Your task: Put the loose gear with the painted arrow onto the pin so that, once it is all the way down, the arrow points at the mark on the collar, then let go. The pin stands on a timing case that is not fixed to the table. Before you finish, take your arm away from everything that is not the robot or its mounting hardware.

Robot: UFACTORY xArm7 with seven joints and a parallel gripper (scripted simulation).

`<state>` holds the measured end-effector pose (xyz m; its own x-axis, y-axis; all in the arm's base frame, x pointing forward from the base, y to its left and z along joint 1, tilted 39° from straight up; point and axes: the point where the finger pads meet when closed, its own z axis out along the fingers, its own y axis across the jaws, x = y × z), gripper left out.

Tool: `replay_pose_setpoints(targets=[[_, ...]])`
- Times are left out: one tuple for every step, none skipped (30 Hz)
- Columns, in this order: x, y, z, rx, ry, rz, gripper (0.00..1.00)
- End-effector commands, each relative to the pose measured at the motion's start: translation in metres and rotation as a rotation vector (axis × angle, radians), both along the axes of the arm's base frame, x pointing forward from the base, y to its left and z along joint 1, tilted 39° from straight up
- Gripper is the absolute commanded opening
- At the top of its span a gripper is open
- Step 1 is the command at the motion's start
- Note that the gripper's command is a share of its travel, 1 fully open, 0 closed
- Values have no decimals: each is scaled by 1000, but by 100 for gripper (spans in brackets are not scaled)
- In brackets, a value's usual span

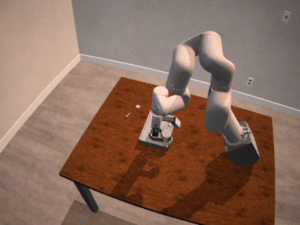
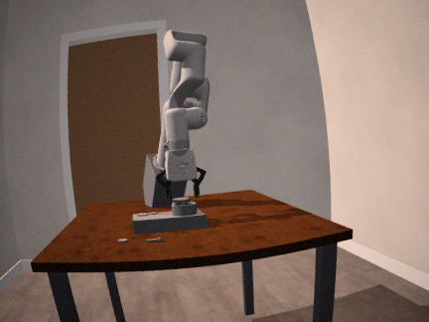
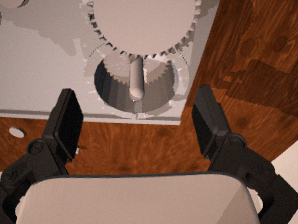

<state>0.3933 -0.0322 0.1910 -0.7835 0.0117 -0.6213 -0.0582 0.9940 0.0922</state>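
You are looking down at the timing case [image 3: 40,76], lying at 10 o'clock in the wrist view. At 12 o'clock the pin [image 3: 136,79] is standing upright, its long axis running vertical. A shadowed toothed rim, seemingly the loose gear [image 3: 168,86], is ringing it beside the large gear [image 3: 143,6]. Which way its arrow is pointing cannot be told. The gripper [image 3: 136,106] is hanging fully released, its 2 fingers straddling the pin and gripping nothing.

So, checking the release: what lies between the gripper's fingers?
Nothing held: in the wrist view the open gripper shows only the gear on its pin, lower down, through the gap.
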Motion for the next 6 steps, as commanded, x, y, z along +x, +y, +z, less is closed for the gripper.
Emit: replay_pose_setpoints(targets=[[1, 0, 1, 0, -3, -1, 100], [1, 0, 1, 0, -3, -1, 100], [1, 0, 1, 0, -3, -1, 100], [1, 0, 1, 0, -3, -1, 100], [1, 0, 1, 0, -3, -1, 100], [1, 0, 1, 0, -3, -1, 100]])
